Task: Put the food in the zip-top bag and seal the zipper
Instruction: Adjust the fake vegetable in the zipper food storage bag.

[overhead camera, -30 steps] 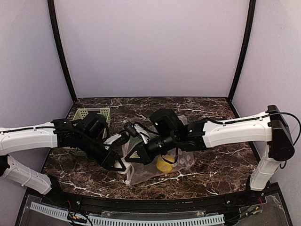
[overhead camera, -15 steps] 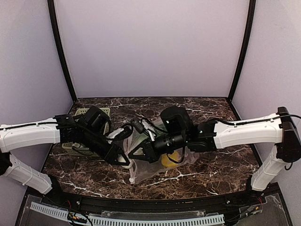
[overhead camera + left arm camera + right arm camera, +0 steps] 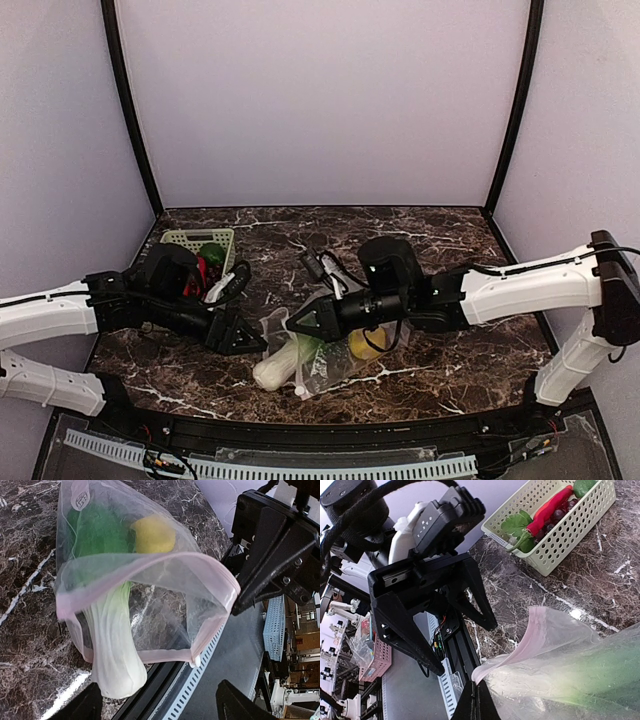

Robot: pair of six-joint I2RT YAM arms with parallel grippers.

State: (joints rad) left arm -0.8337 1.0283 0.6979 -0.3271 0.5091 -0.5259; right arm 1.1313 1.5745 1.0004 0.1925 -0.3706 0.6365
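Holding zip-top bag [image 3: 165, 580] open: right jaws clamp its rim, left jaws apart.
Protruding leafy vegetable [image 3: 117, 672] may slip out, fouling the zipper [image 3: 145, 560].

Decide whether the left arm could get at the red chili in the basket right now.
Probably yes. The left gripper is open and empty, the basket sits close beside that arm with its top uncovered, and the red chili lies on top of the pile.
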